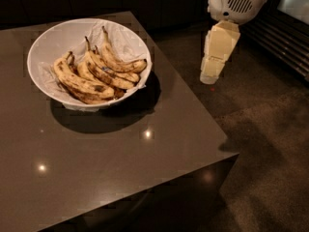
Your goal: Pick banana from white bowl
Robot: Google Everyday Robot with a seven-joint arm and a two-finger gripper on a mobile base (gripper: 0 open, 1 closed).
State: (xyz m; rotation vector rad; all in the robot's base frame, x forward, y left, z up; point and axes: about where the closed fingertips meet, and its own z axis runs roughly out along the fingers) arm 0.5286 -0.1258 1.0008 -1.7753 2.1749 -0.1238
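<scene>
The white bowl (pixel 44 46) stands on the far left part of the dark table and holds several spotted bananas on a crinkled white liner. The banana (pixel 117 62), strongly curved with a long thin stem pointing up and back, lies at the right side of the pile, its dark end near the bowl's right rim. My gripper (pixel 210 77) hangs from the white arm (pixel 239 1) beyond the table's right edge, over the floor. It points down, well to the right of the bowl, and holds nothing.
The dark glossy table (pixel 120 163) has its right edge close to the gripper. Dark speckled floor (pixel 270 144) lies to the right. A slatted dark panel (pixel 285 37) stands at the far right.
</scene>
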